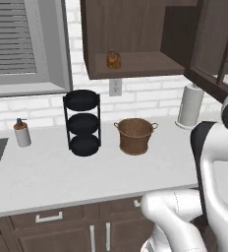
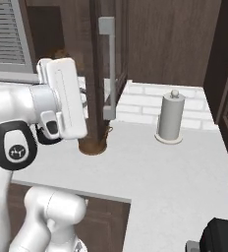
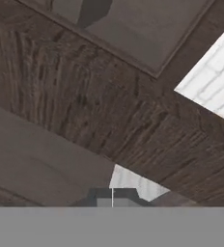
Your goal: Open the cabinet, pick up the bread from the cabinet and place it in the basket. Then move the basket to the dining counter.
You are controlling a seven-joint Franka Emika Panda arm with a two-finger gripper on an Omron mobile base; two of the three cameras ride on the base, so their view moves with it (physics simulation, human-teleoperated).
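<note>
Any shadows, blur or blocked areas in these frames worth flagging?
Left base view: even, soft lighting; the bread sits in the cabinet's dim interior. Right base view: the open door hides most of the basket. Hand view: coarse, blurry wood grain close up.

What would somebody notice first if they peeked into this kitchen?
Probably the open cabinet up on the wall, with a little golden bread sitting alone on its shelf. Below it, on the white counter, a brown basket stands beside a black rack.
</note>
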